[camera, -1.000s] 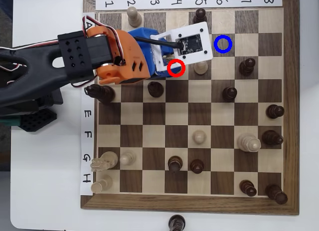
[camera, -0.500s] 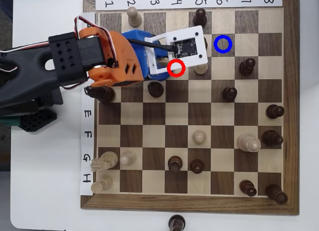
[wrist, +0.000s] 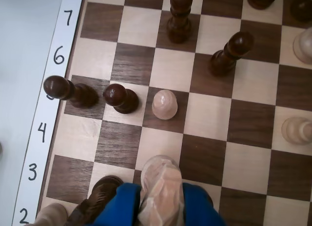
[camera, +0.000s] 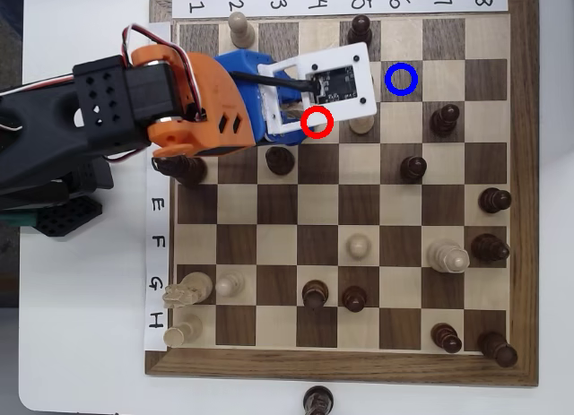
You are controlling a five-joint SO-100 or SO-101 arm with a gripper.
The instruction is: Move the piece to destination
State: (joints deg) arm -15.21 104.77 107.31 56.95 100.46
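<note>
I look down the wrist view and see the gripper (wrist: 161, 196) at the bottom edge, with its blue fingers (wrist: 119, 206) pressed on both sides of the piece (wrist: 162, 187), a pale carved bit of wood. So the tool is clenched on the piece. In that view the piece sits low over the chessboard (wrist: 209, 113), near the row marked 3, but I cannot tell if it touches the wood. Just ahead of it stands a cream pawn (wrist: 165, 104) on a dark square, and two dark pawns (wrist: 121, 97) stand to the left of that one. In the overhead view the orange arm (camera: 193, 101) reaches in from the left, and a white camera plate (camera: 323, 83) hides the piece. A red ring (camera: 317, 122) shows at the plate's lower edge. The destination (camera: 401, 79), a blue ring on a dark square, lies a little to the right of the plate, and that square is bare.
</note>
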